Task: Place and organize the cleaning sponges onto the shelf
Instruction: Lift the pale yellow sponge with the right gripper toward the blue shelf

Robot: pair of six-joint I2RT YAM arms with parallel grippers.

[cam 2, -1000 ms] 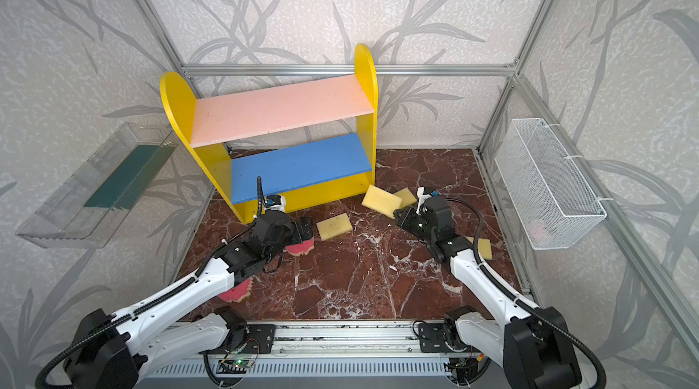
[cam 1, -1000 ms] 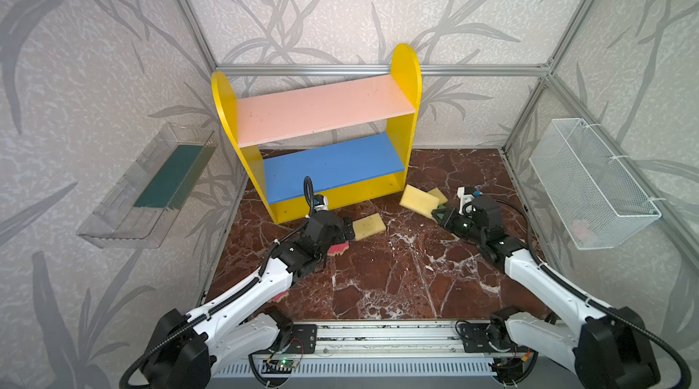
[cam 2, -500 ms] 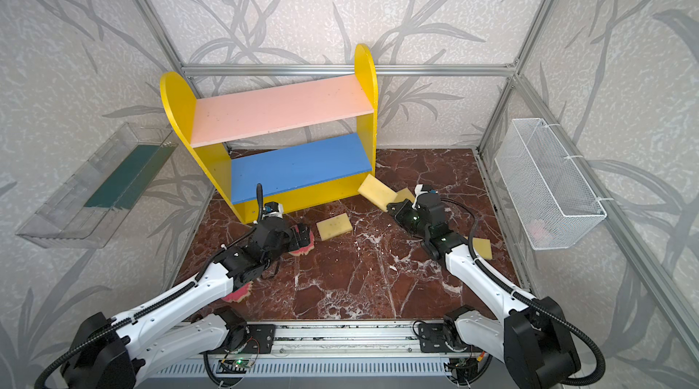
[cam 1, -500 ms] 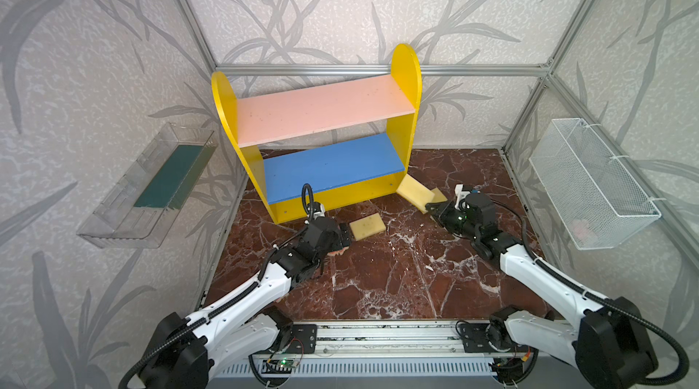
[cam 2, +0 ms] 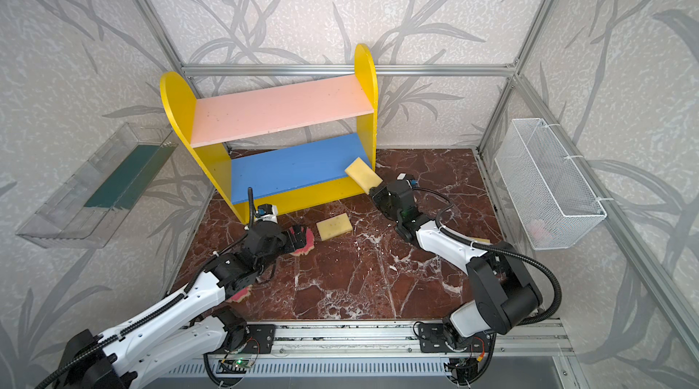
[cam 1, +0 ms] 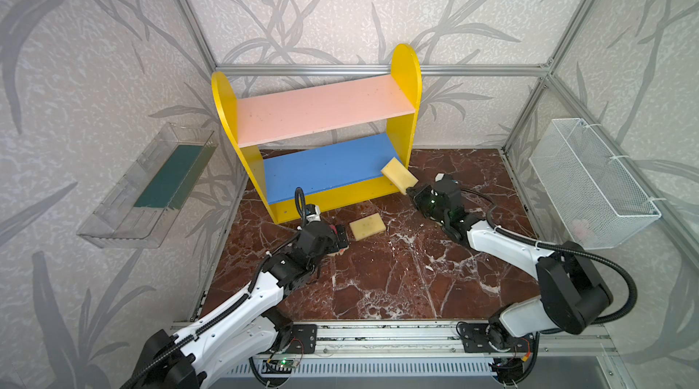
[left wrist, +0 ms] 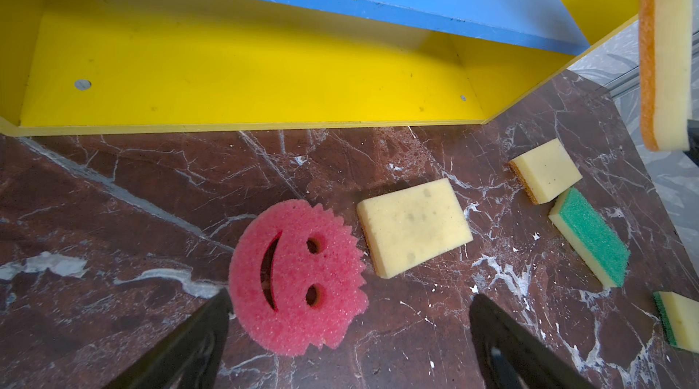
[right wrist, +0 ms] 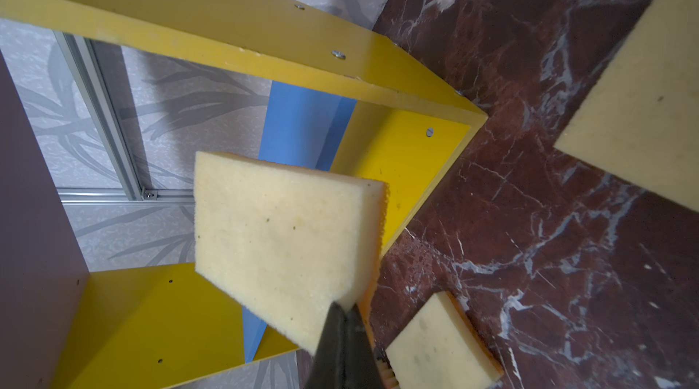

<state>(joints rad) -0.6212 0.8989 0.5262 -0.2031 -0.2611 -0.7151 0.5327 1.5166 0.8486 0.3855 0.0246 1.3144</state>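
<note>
Right wrist view: closed right gripper [right wrist: 346,315] pinches pale yellow rectangular foam sponge [right wrist: 280,243] by its corner beside yellow-sided shelf's blue board [right wrist: 302,122]; best laid flat there before letting go.

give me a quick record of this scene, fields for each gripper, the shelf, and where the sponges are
left gripper: open, over the pink smiley sponge on the marble floor
right gripper: shut on the corner of an orange-backed yellow sponge, held at the right end of the blue board
shelf: pink board and blue board bare
loose on floor: yellow sponge before the shelf, small orange-backed sponge, two green-faced sponges
second pink sponge: partly under left arm
</note>
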